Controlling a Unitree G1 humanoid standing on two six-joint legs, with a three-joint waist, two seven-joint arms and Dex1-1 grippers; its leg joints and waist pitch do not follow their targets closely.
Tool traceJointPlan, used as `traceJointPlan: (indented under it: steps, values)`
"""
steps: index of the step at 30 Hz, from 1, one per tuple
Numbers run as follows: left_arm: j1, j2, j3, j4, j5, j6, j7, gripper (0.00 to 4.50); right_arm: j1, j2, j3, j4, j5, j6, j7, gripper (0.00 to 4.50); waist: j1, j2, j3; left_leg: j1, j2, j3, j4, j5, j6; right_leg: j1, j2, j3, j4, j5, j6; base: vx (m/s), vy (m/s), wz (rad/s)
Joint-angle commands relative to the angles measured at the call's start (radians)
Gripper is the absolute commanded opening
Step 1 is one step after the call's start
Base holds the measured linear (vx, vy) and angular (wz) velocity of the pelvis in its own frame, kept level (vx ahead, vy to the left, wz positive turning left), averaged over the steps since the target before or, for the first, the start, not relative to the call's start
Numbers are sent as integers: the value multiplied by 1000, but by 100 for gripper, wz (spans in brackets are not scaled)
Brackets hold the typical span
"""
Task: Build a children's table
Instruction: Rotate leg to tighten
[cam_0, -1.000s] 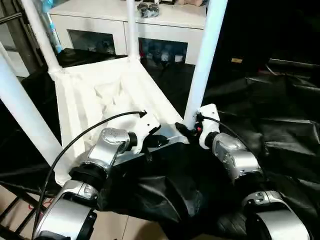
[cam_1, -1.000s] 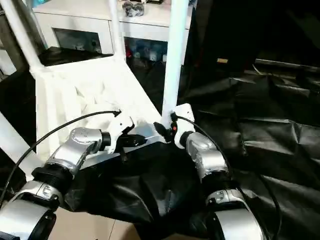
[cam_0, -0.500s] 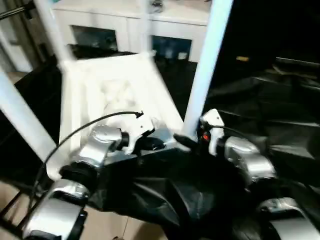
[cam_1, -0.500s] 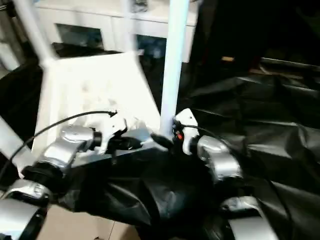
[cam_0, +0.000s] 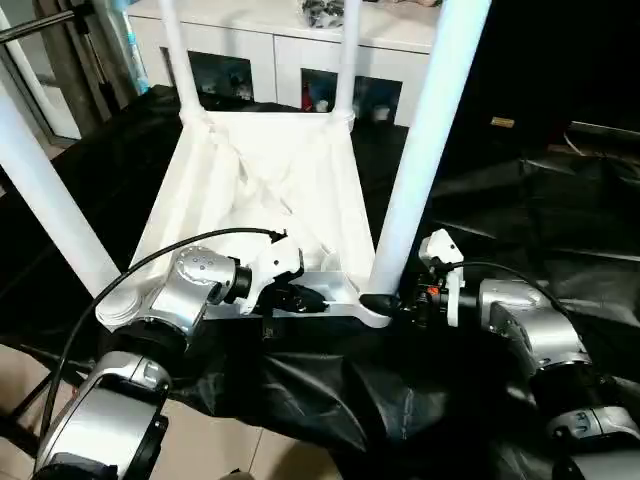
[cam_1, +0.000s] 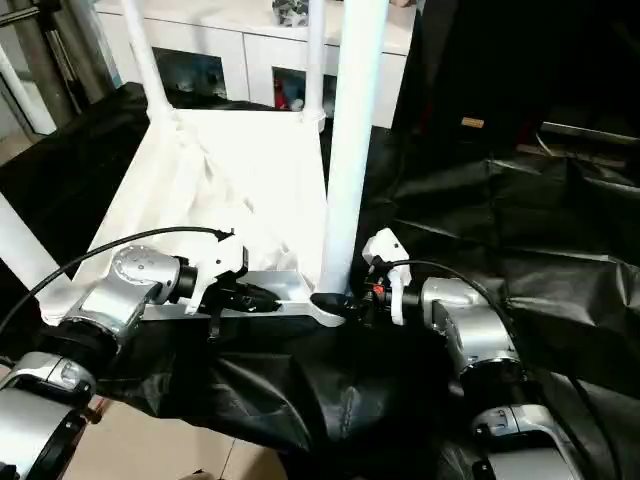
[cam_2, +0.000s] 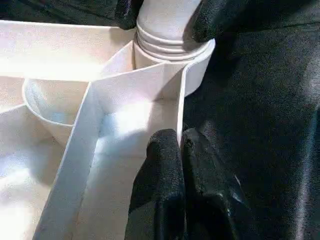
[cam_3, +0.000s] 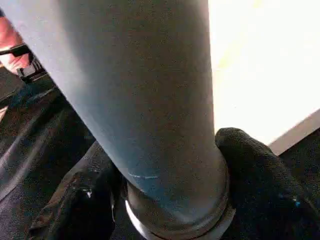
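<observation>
Tabletop: the white tabletop (cam_0: 262, 190) lies upside down, ribbed underside up, on a surface draped in black cloth (cam_0: 520, 220).
Legs: four white legs stand up from its corner sockets; the near right leg (cam_0: 418, 160) rises beside the right arm, the near left leg (cam_0: 45, 195) at the left edge, and two thinner-looking far legs (cam_0: 345, 60) at the back.
Left gripper: the left gripper (cam_2: 181, 145) is closed on the tabletop's near rim wall, one black finger inside the rim and one outside, close to the near right socket.
Right gripper: the right gripper (cam_3: 170, 200) has its black fingers (cam_3: 260, 170) on either side of the near right leg's base, at the ringed collar where it enters the socket, pressed against it.
Background: a white cabinet (cam_0: 300, 50) with glass doors stands behind the tabletop.
</observation>
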Motion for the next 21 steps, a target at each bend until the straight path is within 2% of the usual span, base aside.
traceJointPlan:
  steps: [1, 7, 8, 9, 10, 11, 12, 13, 16, 18, 19, 21]
  values:
    - [-18, -14, -4, 23, 11, 12, 56, 0, 14, 40, 90, -60, 47, 17, 124, 267, 1, -4, -58, 5, 23, -2, -54, -191, 50, 54, -42, 29, -55, -115, -249, 0, 0, 0]
    - [-24, -36, 15, 28, 10, 27, 122, 0, 0, 78, 59, -1, 7, -16, 2, 260, 1, -4, -56, 4, 22, -3, -56, -203, 41, 52, -43, 29, -59, -154, -241, 0, 0, 0]
    - [-29, -45, 19, 31, 11, 34, 145, 0, -12, 92, 49, 28, -12, -24, -57, 260, -2, -9, -54, 4, 23, -3, -58, -213, 34, 50, -44, 29, -61, -176, -236, 0, 0, 0]
    - [-32, -55, 23, 31, 12, 41, 168, 0, -28, 112, 36, 68, -34, -31, -138, 259, -3, -6, -52, 6, 22, -4, -60, -229, 29, 48, -44, 29, -63, -205, -231, 0, 0, 0]
    - [-35, -70, 25, 30, 15, 50, 199, 0, -50, 138, 20, 122, -61, -39, -243, 257, -14, -5, -47, 5, 20, -8, -66, -274, 8, 45, -47, 28, -71, -299, -211, 0, 0, 0]
    - [-36, -75, 25, 30, 16, 53, 208, 0, -56, 145, 16, 138, -68, -42, -273, 257, -23, -6, -45, 5, 17, -14, -69, -306, -13, 46, -49, 27, -80, -405, -177, -53, -4, -9]
    - [-37, -85, 24, 28, 19, 59, 226, 0, -68, 160, 9, 169, -81, -44, -329, 257, -26, -5, -45, 6, 17, -17, -70, -314, -20, 45, -51, 27, -82, -432, -166, -53, -4, -9]
    - [-34, -111, 21, 16, 21, 80, 254, 0, -91, 193, -7, 220, -89, -31, -420, 256, -33, -9, -45, 6, 16, -18, -72, -318, -22, 44, -50, 27, -87, -459, -151, 0, 0, 0]
    - [-27, -136, 16, 1, 24, 100, 275, 0, -108, 229, -21, 250, -90, -17, -495, 256, -42, -8, -48, 12, 17, -15, -69, -319, -14, 37, -45, 32, -89, -414, -158, 0, 0, 0]
    - [-17, -159, 8, -19, 29, 118, 289, 0, -122, 263, -31, 272, -96, -7, -560, 256, -44, -7, -48, 7, 17, -15, -70, -303, -5, 40, -43, 32, -83, -359, -173, 0, 0, 0]
    - [-5, -177, 2, -45, 28, 138, 299, 0, -134, 286, -34, 296, -106, -17, -607, 256, -44, -3, -50, 7, 17, -15, -70, -294, -5, 41, -42, 31, -79, -328, -182, 0, 0, 0]
    - [8, -194, -4, -72, 24, 157, 307, 0, -148, 305, -34, 327, -122, -44, -648, 256, -49, -5, -51, 6, 18, -13, -69, -285, -7, 42, -43, 32, -75, -291, -199, 0, 0, 0]
